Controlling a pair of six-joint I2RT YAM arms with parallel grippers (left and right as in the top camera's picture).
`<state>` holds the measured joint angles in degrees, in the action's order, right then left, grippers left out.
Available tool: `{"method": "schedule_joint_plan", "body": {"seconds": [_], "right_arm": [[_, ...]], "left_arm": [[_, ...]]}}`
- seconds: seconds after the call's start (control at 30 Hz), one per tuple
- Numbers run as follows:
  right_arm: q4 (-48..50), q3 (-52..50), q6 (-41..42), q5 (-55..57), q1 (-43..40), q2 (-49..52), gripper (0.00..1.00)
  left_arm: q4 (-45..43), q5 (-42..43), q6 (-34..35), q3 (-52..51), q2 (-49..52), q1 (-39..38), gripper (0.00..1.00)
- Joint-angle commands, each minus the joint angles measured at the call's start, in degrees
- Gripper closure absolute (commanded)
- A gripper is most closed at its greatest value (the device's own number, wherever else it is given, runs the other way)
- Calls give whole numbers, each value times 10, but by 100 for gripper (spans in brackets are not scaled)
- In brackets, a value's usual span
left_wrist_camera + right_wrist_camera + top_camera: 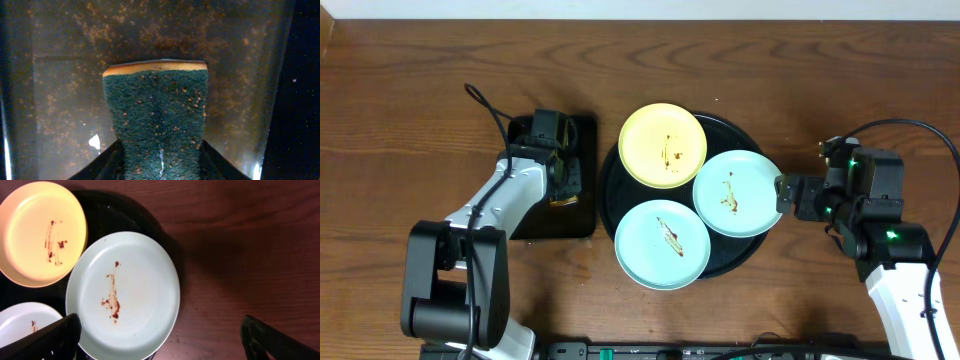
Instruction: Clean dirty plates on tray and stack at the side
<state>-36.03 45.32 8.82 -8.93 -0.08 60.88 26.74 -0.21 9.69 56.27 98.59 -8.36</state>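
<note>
The right fingers (50,337) stand wide apart with nothing between their tips. The nearer mint plate (125,295), smeared brown at its centre, lies just ahead of them. Its lower left edge passes under one finger, while the other finger is over bare table (240,240), well clear of the plate's rim. That side of the table is open wood. The plate's outer rim sits right at the edge of the round tray (115,215).

Beyond this plate, on the side away from the open wood, is the yellow plate (42,232), also streaked brown. Its rim is close against the mint one; whether they touch is unclear. The other mint plate (25,322) shows only as a corner beside the finger over the plate. The three crowd the tray, leaving little black between them.

The left fingers (102,167) are closed on a sponge (157,120), its green scouring face to the camera and its yellow layer at the far edge. From overhead they are over the rectangular tray (582,135), just beside the round one.
</note>
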Motion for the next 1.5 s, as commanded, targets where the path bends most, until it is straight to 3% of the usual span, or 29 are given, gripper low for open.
{"method": "schedule_joint_plan", "body": {"seconds": [0.0, 0.23, 0.67, 0.83, 1.1, 1.17, 1.33, 1.47], "right_arm": [[0, 9, 6, 5, 5, 2, 1], [-2, 9, 6, 5, 5, 2, 1], [-2, 9, 6, 5, 5, 2, 1], [-2, 9, 6, 5, 5, 2, 1], [-9, 9, 6, 25, 5, 2, 1], [-14, 8, 6, 33, 5, 3, 4], [-18, 8, 6, 42, 5, 17, 26], [-17, 7, 6, 48, 5, 42, 27]], "left_arm": [[0, -5, 5, -8, 3, -1, 66], [1, -5, 5, -8, 3, -1, 81], [-2, -5, 5, -8, 18, -1, 78], [-1, -5, 15, -8, 30, -1, 92], [8, -4, 16, -2, -9, -1, 93], [19, -4, 16, 3, -34, -1, 93], [51, 8, 15, 4, -105, -1, 93], [71, 8, 16, 4, -138, -1, 93]]}}
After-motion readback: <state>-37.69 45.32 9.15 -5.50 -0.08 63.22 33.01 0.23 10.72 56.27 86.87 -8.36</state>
